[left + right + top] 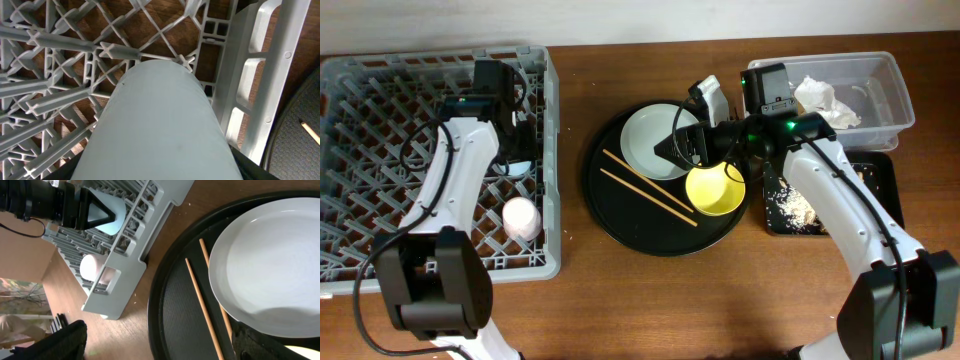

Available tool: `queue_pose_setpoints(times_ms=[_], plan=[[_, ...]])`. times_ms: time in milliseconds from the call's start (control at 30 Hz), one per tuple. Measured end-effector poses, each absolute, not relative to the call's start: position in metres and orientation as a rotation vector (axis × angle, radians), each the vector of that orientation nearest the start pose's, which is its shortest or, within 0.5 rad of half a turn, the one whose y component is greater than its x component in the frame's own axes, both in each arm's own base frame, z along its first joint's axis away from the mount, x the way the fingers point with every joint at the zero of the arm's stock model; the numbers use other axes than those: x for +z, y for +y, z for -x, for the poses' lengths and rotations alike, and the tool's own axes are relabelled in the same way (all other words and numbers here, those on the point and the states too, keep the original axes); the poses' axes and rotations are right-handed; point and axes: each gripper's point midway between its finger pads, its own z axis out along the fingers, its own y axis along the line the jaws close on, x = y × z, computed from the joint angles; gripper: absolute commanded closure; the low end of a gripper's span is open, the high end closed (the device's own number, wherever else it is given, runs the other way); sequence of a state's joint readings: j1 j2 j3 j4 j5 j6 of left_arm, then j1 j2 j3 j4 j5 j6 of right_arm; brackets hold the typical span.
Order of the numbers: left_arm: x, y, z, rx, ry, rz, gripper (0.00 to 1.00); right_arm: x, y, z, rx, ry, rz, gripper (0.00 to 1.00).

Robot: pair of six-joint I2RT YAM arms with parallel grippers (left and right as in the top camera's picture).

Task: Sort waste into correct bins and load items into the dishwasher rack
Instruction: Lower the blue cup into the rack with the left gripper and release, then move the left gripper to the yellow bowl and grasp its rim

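The left jaws [515,150] are clenched on the light blue cup [155,125]. They hold it down inside the big grey rack [552,150], close to the rack's right wall. The pink cup [521,218] sits in the rack too, a bit nearer the front.

The right jaws [690,125] are released and wide apart. They hang over the plate [650,135] with nothing in them. The plate lies on the round black tray [620,215]. The two chopsticks [645,190] and the yellow bowl [715,190] lie there too.

The white napkin [825,100] is in the clear tub [890,90]. The noodle scraps [795,207] are in the flat black tray [880,190]. Everything sits on the brown surface [720,300].
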State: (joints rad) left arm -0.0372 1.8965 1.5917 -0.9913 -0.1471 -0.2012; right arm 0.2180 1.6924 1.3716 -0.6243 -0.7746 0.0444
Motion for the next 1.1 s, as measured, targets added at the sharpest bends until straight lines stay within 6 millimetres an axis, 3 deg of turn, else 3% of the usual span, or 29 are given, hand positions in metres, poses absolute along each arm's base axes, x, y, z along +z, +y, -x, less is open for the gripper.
queue_pose_setpoints(times_ms=[400, 533, 967, 1100], plan=[[0.112, -0.004, -0.414, 0.104, 2.882, 0.234, 0.36, 0.196, 0.208, -0.383, 1.079, 2.38, 0.528, 0.07], [0.111, -0.004, -0.412, 0.103, 2.893, 0.234, 0.02, 0.196, 0.208, -0.383, 1.079, 2.38, 0.528, 0.07], [0.114, -0.004, -0.408, 0.104, 2.912, 0.223, 0.01, 0.193, 0.206, -0.383, 1.062, 2.397, 0.512, 0.01], [0.147, -0.017, -0.41, 0.019, 2.913, 0.205, 0.01, 0.176, 0.187, -0.37, 1.031, 2.551, 0.39, 0.01]])
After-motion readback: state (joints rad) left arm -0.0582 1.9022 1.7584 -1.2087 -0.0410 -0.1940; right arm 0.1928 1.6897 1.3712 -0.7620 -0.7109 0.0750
